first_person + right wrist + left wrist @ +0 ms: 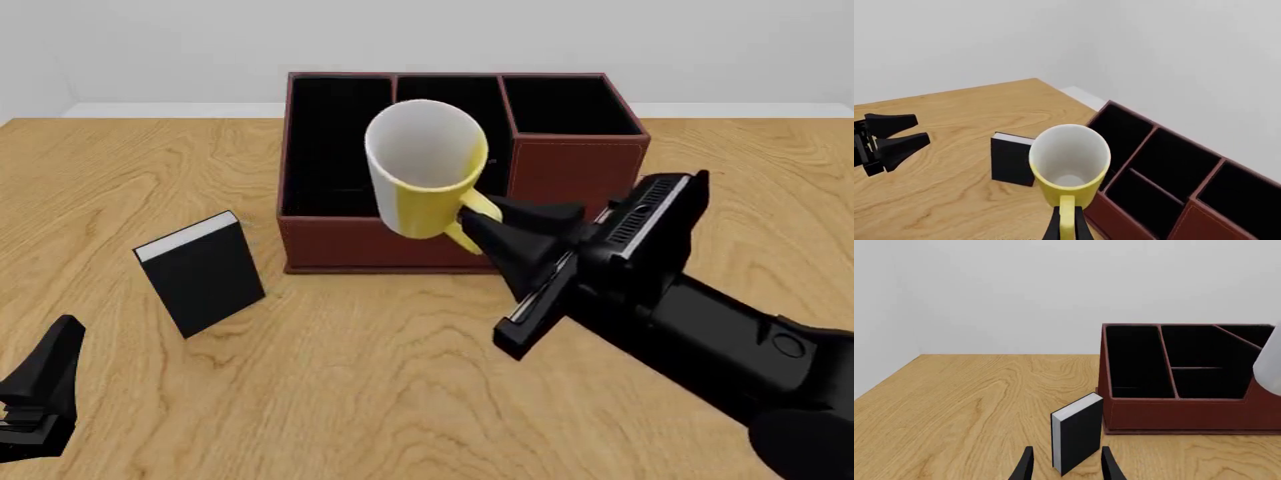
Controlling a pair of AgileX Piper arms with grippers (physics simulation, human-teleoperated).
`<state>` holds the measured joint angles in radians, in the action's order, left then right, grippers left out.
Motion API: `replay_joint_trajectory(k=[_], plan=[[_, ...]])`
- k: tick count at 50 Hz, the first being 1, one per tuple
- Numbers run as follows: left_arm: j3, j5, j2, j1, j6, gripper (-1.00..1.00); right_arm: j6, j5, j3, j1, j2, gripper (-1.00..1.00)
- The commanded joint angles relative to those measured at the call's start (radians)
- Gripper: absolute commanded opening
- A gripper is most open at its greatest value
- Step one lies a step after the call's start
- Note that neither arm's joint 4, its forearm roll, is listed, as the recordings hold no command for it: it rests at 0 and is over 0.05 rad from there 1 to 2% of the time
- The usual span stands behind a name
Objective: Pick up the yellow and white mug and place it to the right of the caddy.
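Both arms are matte black with grey parts. The right arm (721,330) is a thick, rounded tube that widens toward 5 o'clock in the front view. Near its tip sits a flat rectangular block with a pale grey strip along one edge and a row of small ribs. The right gripper (483,222) ends in tapered, wedge-shaped black fingers. The left gripper (40,400) shows two angular black fingers (1026,465) with pointed tips and stepped, faceted sides.
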<state>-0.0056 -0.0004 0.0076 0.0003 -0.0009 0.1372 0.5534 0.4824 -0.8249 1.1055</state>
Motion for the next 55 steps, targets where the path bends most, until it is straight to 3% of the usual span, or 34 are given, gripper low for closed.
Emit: replay_joint_trajectory(k=[1,55], plan=[[0.0,0.0,0.0,0.0,0.0,1.0,0.001,-0.033,-0.017,0.037,-0.066,-1.0],[0.0,0.0,0.0,0.0,0.0,1.0,0.003,-0.118,-0.079,0.156,-0.232,-1.0]])
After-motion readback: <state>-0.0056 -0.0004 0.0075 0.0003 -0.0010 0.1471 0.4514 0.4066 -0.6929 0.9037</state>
